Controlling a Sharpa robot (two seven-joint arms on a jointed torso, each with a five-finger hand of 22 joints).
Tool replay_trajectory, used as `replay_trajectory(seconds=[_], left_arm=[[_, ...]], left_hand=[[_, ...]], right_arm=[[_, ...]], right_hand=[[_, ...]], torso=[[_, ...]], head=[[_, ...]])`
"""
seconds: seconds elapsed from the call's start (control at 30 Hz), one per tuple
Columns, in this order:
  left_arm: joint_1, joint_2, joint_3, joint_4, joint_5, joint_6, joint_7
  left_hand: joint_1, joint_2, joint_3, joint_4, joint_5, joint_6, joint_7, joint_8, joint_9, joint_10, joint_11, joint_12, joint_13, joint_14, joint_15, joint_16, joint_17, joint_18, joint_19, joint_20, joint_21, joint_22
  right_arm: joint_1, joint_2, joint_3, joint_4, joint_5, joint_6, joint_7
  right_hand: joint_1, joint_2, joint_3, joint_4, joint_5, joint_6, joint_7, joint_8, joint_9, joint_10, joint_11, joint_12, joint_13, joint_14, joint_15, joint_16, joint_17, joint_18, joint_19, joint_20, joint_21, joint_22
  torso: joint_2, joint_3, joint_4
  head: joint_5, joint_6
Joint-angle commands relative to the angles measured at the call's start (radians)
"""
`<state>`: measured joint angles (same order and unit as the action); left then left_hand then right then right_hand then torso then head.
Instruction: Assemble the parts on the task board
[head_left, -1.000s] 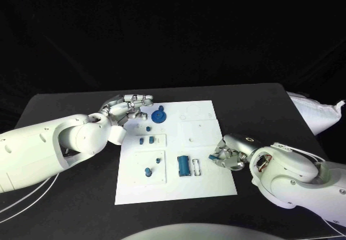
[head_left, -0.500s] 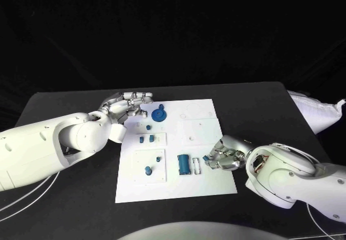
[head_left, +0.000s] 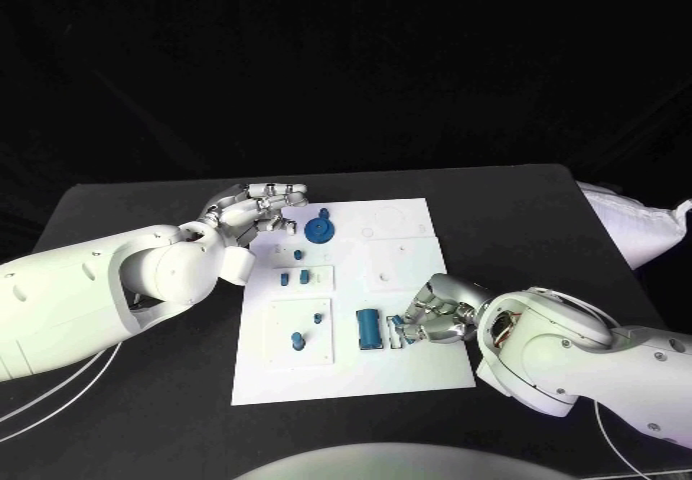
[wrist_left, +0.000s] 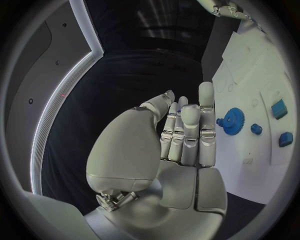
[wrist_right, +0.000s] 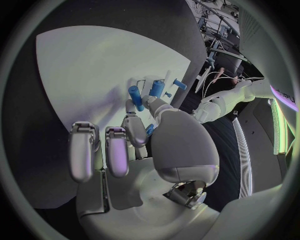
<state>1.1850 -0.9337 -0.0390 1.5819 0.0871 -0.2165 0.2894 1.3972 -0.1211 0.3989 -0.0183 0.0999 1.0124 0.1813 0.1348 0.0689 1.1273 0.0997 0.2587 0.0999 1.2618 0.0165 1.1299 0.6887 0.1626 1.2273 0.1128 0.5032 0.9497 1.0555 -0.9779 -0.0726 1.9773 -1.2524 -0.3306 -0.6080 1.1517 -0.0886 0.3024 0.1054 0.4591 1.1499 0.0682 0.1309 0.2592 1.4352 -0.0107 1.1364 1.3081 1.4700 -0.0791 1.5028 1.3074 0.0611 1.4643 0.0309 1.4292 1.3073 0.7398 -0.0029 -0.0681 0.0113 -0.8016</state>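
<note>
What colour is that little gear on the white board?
Blue. The gear shows best in the left wrist view.

text: none readable | labels: none | numbers: none

Dim room, dark bkgd, task board (head_left: 408, 370) bright, wrist views fisheye-warped

I see the task board's (head_left: 418, 372) far right corner and near edge bare, so there is room to pass. My right hand (head_left: 437, 311) crowds the right edge beside the blue block (head_left: 369, 328); my left hand (head_left: 254, 213) blocks the far left corner by the gear (head_left: 319, 233).
</note>
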Motion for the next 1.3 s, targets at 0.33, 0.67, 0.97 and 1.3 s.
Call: replay_trajectory(seconds=[0.33,0.67,0.97,1.3], left_arm=[[0.0,0.002,0.001,0.004,0.004,0.015,0.001],[0.0,0.001,0.001,0.003,0.004,0.027,-0.013],[0.0,0.001,0.001,0.006,0.001,0.029,-0.014],[0.0,0.002,0.001,0.004,-0.001,0.034,-0.019]], left_hand=[[-0.006,0.007,-0.007,-0.001,-0.004,-0.004,-0.002,0.008,0.0,-0.007,0.001,0.009,-0.001,-0.007,-0.001,-0.003,-0.002,0.019,-0.003,0.001,-0.005,-0.002],[-0.007,0.006,-0.008,-0.001,-0.004,-0.005,-0.002,0.008,0.0,-0.008,0.001,0.01,-0.001,-0.008,-0.001,-0.004,-0.006,0.019,-0.003,0.001,-0.006,-0.002],[-0.006,0.007,-0.009,-0.002,-0.004,-0.006,-0.002,0.008,0.0,-0.01,0.001,0.01,-0.002,-0.01,-0.001,-0.005,-0.008,0.019,-0.004,0.001,-0.007,-0.003],[-0.006,0.007,-0.009,-0.002,-0.004,-0.006,-0.002,0.008,0.0,-0.01,0.001,0.01,-0.002,-0.01,-0.001,-0.005,-0.008,0.019,-0.004,0.001,-0.007,-0.003]], right_arm=[[0.0,0.013,0.0,-0.01,-0.007,0.08,-0.004],[0.0,0.022,0.0,-0.021,-0.013,0.088,-0.004],[0.0,0.028,0.0,-0.024,-0.013,0.085,-0.002],[0.0,0.04,0.0,-0.025,-0.011,0.093,0.002]], right_hand=[[-0.034,0.01,-0.019,0.024,-0.023,0.026,-0.009,0.009,0.014,0.013,-0.009,-0.014,-0.007,0.081,-0.007,0.006,0.155,-0.01,0.023,-0.01,0.007,0.038],[-0.05,0.019,-0.031,0.038,-0.042,0.029,-0.011,0.009,0.019,0.014,-0.01,-0.027,-0.015,0.081,-0.008,0.007,0.156,-0.011,0.023,-0.012,0.008,0.039],[-0.064,0.027,-0.044,0.052,-0.045,0.032,-0.012,0.01,0.024,0.017,-0.011,-0.032,-0.018,0.081,-0.009,0.009,0.159,-0.011,0.023,-0.013,0.009,0.041],[-0.103,0.037,-0.086,0.09,-0.038,0.04,-0.015,0.012,0.032,0.026,-0.013,-0.025,-0.012,0.083,-0.011,0.014,0.168,-0.012,0.026,-0.013,0.012,0.047]], torso=[[0.001,0.0006,-0.0018],[0.0,0.0004,-0.0008],[0.0,0.0,-0.0014],[0.0,0.0009,-0.0008]], head=[[0.003,-0.002],[0.004,-0.002],[0.003,0.001],[0.005,-0.003]])
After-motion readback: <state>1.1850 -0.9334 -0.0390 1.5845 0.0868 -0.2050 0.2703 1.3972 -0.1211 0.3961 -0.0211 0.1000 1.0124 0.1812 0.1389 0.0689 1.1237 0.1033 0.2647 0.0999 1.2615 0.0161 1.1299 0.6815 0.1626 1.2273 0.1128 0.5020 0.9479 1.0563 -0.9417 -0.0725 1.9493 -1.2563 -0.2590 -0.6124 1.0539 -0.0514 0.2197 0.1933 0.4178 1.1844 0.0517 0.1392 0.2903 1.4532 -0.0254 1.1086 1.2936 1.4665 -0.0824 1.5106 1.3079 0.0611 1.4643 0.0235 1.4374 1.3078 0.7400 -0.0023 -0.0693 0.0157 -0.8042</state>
